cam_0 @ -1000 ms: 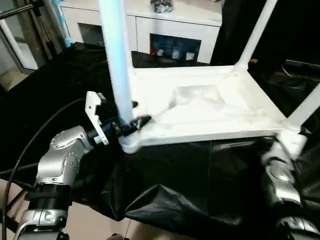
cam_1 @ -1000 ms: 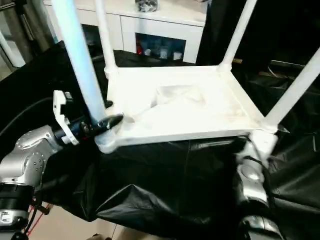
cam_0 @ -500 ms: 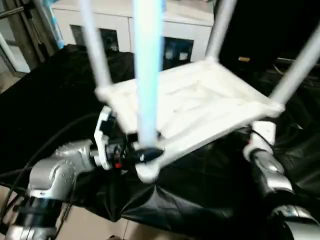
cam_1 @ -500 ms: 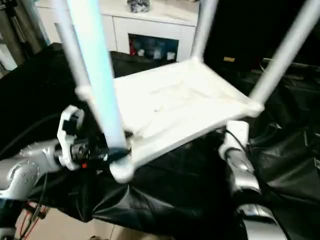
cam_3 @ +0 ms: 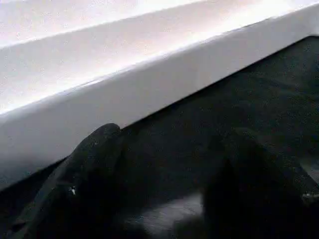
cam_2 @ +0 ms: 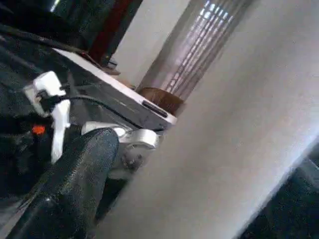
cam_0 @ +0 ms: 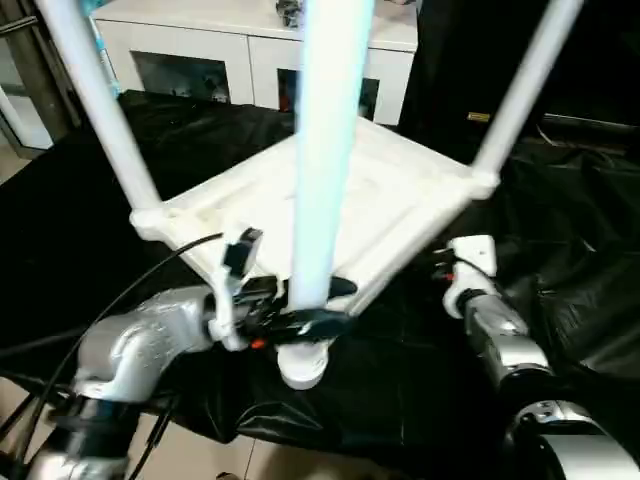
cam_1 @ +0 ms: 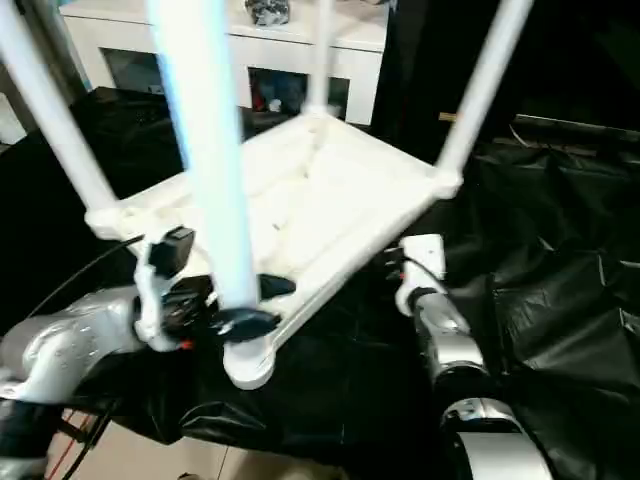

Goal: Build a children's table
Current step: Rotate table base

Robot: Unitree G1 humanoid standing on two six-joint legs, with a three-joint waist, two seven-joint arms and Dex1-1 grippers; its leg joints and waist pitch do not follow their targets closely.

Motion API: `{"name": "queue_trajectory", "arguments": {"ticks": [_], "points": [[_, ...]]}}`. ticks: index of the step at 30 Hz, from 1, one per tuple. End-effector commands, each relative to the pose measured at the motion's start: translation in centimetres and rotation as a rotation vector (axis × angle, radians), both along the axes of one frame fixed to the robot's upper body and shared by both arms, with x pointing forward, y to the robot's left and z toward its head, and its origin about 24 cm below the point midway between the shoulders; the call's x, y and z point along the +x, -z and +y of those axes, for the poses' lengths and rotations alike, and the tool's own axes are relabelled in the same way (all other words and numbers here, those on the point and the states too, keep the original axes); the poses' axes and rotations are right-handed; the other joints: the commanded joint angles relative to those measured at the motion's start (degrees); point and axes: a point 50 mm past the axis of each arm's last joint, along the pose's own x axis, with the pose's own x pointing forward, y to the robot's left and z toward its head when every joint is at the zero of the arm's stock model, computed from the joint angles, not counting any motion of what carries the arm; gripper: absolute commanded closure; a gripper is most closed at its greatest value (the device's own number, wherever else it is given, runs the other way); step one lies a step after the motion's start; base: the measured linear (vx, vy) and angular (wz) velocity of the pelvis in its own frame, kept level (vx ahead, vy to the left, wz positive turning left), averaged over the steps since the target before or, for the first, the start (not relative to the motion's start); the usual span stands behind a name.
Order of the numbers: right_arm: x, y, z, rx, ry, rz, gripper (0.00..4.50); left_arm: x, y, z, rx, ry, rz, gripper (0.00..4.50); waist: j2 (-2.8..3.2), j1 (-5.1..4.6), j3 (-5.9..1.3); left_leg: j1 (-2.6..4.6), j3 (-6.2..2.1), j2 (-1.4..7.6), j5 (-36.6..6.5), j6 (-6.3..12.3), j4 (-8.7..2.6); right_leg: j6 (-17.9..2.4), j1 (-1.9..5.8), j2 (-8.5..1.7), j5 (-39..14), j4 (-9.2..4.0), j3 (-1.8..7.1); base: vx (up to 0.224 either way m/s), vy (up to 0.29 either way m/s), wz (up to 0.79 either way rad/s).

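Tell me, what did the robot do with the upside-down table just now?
The children's table, lying upside down on the black cloth, was swung around: a corner now points at the robot where a long side faced it before. The left gripper went along, its jaws still around the nearest leg just above its socket. The right gripper stays open at the table's edge. All four legs stay in.

The upturned table [cam_0: 330, 200] is taking up the middle, its 4 legs [cam_0: 328, 150] rising as posts. Black cloth [cam_0: 590, 240] is lying open on the right, while the cabinet [cam_0: 200, 50] is closing the far side.
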Motion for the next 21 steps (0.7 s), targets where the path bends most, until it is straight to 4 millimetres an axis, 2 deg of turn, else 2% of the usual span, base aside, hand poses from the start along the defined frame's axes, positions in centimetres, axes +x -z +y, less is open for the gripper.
{"name": "queue_trajectory", "arguments": {"ticks": [1, 4, 6, 8, 9, 10, 12, 16, 17, 20, 21], "points": [[0.6, -0.9, 2.1, 0.025, -0.116, -0.021, 0.79, 0.2, -0.8, -1.3, -0.011, 0.043, -0.031, 0.08, -0.44, 0.53, -3.8, 0.67, 0.09, -0.42, -14.26, 0.68, -3.8, -11.52, 2.85, -1.19, -12.96, -4.45, 1.18, 0.0, 0.0, 0.0], [0.7, -1.1, 3.6, 0.032, -0.203, -0.021, 0.79, 0.3, -1.5, -3.2, -0.045, 0.104, -0.05, 0.08, -0.47, 0.62, -3.93, 0.77, 0.15, -0.38, -13.32, 0.94, -3.66, -12.27, 2.8, -1.19, -11.3, -4.32, 1.24, 0.0, 0.0, 0.0], [0.9, -1.3, 4.1, 0.021, -0.215, -0.024, 0.79, 0.5, -1.6, -4.1, -0.047, 0.116, -0.065, 0.08, -0.52, 0.62, -4.01, 0.55, 0.13, -0.39, -11.83, 1.44, -3.63, -13.11, 2.99, -1.23, -9.05, -4.08, 1.23, 0.0, 0.0, 0.0], [1.1, -1.4, 4.3, 0.012, -0.212, -0.026, 0.79, 0.7, -1.5, -4.8, -0.041, 0.113, -0.083, 0.08, -0.59, 0.65, -4.19, 0.51, 0.12, -0.37, -10.39, 2.06, -3.49, -13.8, 3.19, -1.28, -6.59, -3.84, 1.23, 0.0, 0.0, 0.0], [1.1, -1.4, 4.4, 0.013, -0.21, -0.026, 0.79, 0.7, -1.5, -4.9, -0.039, 0.111, -0.087, 0.08, -0.33, 0.65, -4.19, 0.52, 0.14, -0.41, -10.09, 2.29, -3.43, -14.0, 3.16, -1.27, -5.97, -3.81, 1.24, 0.0, 0.0, 0.0], [1.2, -1.4, 4.4, 0.015, -0.203, -0.025, 0.79, 0.9, -1.4, -5.4, -0.031, 0.098, -0.097, 0.08, -0.55, 0.63, -4.27, 0.57, 0.21, -0.42, -9.74, 2.85, -3.35, -14.4, 3.21, -1.25, -4.92, -3.79, 1.25, 0.0, 0.0, 0.0], [1.4, -1.5, 4.3, 0.015, -0.189, -0.025, 0.79, 1.4, -1.3, -6.2, -0.013, 0.063, -0.132, 0.08, -0.51, 0.74, -4.34, 0.6, 0.23, -0.34, -9.12, 3.71, -3.29, -15.14, 3.25, -1.28, -3.31, -3.65, 1.24, 0.0, 0.0, 0.0], [1.4, -1.4, 4.1, 0.006, -0.183, -0.022, 0.79, 2.5, -1.0, -7.1, 0.028, -0.027, -0.183, 0.08, -0.53, 0.88, -4.18, 0.72, 0.24, -0.29, -10.46, 3.77, -3.33, -15.05, 3.23, -1.27, -4.82, -3.96, 1.21, 0.0, 0.0, 0.0], [1.4, -1.3, 3.8, -0.009, -0.164, -0.022, 0.79, 3.0, -0.8, -7.3, 0.059, -0.084, -0.208, 0.08, -0.41, 0.89, -4.13, 0.78, 0.21, -0.25, -11.25, 3.51, -3.38, -14.61, 3.21, -1.27, -6.04, -4.17, 1.21, 0.0, 0.0, 0.0], [1.4, -1.2, 2.3, -0.039, -0.073, -0.023, 0.79, 4.6, -0.1, -7.0, 0.155, -0.262, -0.284, 0.08, -0.56, 1.01, -4.14, 0.82, 0.17, -0.29, -12.22, 2.95, -3.41, -13.75, 3.17, -1.31, -7.74, -4.47, 1.22, 0.0, 0.0, 0.0], [1.4, -1.1, 1.8, -0.043, -0.05, -0.024, 0.79, 4.8, 0.2, -6.7, 0.178, -0.285, -0.3, 0.08, -0.39, 1.16, -4.21, 0.89, 0.08, -0.24, -12.22, 2.88, -3.43, -13.59, 3.16, -1.41, -7.94, -4.45, 1.21, 0.0, 0.0, 0.0]]}}
